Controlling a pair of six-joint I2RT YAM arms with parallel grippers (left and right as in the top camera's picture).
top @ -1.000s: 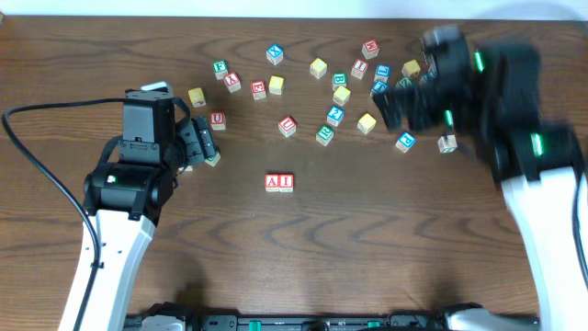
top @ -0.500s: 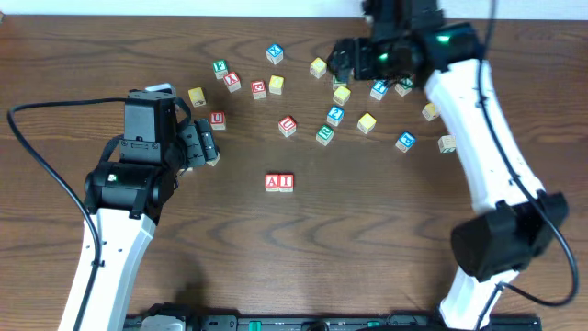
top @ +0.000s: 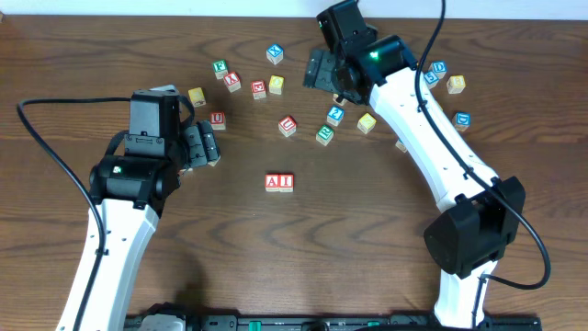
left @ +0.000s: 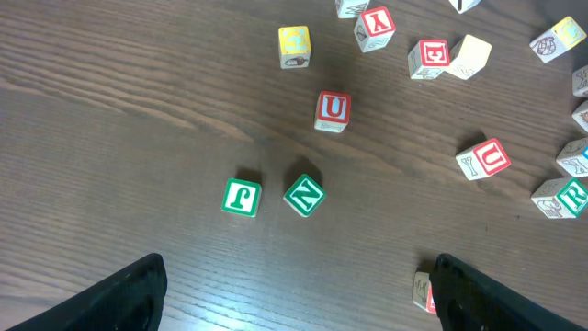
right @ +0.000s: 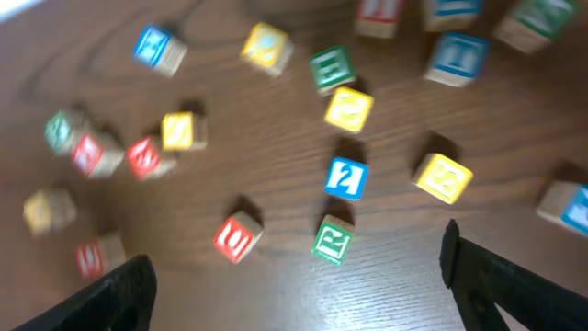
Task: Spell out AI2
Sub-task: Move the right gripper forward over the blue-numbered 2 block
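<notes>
The red A block (top: 273, 181) and red I block (top: 286, 181) stand side by side at mid-table. A blue "2" block (top: 335, 114) lies among the scattered blocks at the back; it also shows in the right wrist view (right: 346, 177). My right gripper (top: 322, 72) hangs open and empty over the back cluster, up and to the left of the "2"; its jaws (right: 299, 285) hold nothing. My left gripper (top: 204, 144) is open and empty at the left, left of the A and I pair; its jaws (left: 294, 294) hold nothing.
Scattered letter blocks: green R (right: 332, 240), a red block (right: 237, 236), yellow (right: 442, 176), red U (left: 333, 110), green J (left: 241, 197), green N (left: 303, 194). More blocks lie at the far right (top: 455, 84). A red block's edge (left: 421, 294) sits beside my left gripper's right finger.
My right arm has swung from the right side to the back middle, over the block cluster. Several blocks at the far right have come into view. My left arm has barely moved.
</notes>
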